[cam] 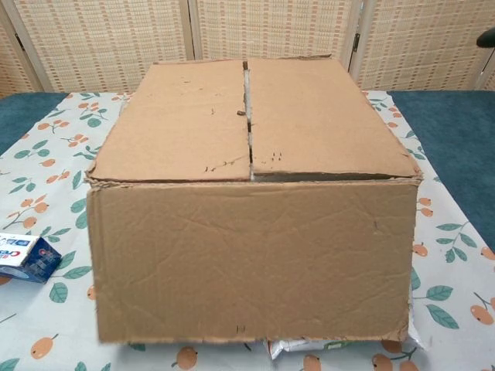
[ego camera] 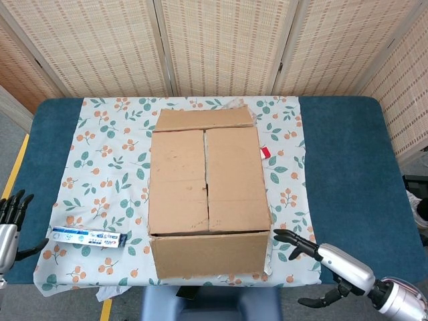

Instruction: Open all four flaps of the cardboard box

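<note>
The cardboard box [ego camera: 207, 180] stands mid-table on a floral cloth. Its near flap [ego camera: 207, 254] hangs down over the front wall and fills the lower chest view [cam: 251, 259]. The far flap [ego camera: 204, 119] lies folded back. The left inner flap [ego camera: 177, 180] and the right inner flap [ego camera: 234, 177] lie flat and closed, meeting at a centre seam [cam: 247, 116]. My right hand [ego camera: 321, 257] hovers off the box's near right corner, fingers spread, holding nothing. At the far left edge my left hand [ego camera: 8, 221] is up with its fingers apart, empty.
A blue-and-white toothpaste box [ego camera: 89, 237] lies left of the box, also in the chest view [cam: 23, 257]. A snack bag [cam: 340, 345] peeks out under the hanging flap. A small red item [ego camera: 265, 152] lies by the box's right side. Wicker screens stand behind the table.
</note>
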`<state>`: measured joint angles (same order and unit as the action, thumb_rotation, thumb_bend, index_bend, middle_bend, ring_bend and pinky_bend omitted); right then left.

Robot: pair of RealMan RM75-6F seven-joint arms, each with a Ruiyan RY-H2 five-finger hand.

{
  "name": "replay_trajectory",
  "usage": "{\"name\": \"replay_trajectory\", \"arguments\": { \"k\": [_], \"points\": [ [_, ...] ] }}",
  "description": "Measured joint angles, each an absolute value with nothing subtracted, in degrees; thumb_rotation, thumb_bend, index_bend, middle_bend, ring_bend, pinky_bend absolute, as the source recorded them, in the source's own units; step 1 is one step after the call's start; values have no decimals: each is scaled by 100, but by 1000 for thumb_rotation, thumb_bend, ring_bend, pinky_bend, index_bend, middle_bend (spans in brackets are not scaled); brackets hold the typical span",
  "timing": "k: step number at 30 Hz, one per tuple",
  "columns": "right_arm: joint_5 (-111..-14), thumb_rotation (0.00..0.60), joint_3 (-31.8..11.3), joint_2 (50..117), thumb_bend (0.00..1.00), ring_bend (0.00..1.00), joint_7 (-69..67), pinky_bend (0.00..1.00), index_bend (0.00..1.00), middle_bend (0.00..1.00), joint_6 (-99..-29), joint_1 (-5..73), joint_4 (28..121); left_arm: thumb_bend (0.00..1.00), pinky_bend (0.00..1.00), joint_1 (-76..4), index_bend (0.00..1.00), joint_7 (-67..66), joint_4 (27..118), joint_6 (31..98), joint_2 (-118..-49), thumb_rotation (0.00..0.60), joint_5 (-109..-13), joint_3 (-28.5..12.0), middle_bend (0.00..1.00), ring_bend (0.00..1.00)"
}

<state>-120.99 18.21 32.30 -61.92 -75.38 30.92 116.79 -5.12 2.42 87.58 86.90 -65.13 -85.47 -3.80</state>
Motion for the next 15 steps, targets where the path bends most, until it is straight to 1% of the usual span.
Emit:
{"name": "replay_trajectory", "arguments": {
  "k": [3, 7, 8, 9, 11, 15],
  "points": [
    [-11834, 600, 1635, 3228, 258, 78, -5904, 237, 18, 0, -7382, 3171, 11780, 216, 0, -511, 0, 313, 8752, 8681, -6495, 600, -8551, -375, 0, 0],
    [-11106, 600, 1221, 3286, 258, 72, -5236, 226, 202, 0, -6939, 3386, 11970, 224, 0, -503, 0, 471, 8744, 8696, -6455, 600, -8596, -361, 0, 0],
    [-10800, 600, 1058, 3330, 259, 66, -4973, 217, 258, 0, -6771, 3478, 12026, 226, 0, -498, 0, 521, 8744, 8706, -6444, 600, -8610, -357, 0, 0],
    [-10551, 600, 929, 3373, 259, 62, -4748, 208, 290, 0, -6642, 3555, 12061, 229, 0, -489, 0, 593, 8744, 8727, -6427, 600, -8628, -352, 0, 0],
    [-9937, 600, 618, 3503, 259, 46, -4144, 157, 367, 0, -6343, 3760, 12123, 234, 0, -470, 0, 706, 8743, 8776, -6401, 600, -8660, -347, 0, 0],
    [-8803, 592, 57, 3854, 260, 9, -2819, 42, 458, 0, -5817, 4218, 12154, 246, 0, -423, 0, 1008, 8700, 8875, -6356, 600, -8732, -329, 0, 0]
  ]
}}
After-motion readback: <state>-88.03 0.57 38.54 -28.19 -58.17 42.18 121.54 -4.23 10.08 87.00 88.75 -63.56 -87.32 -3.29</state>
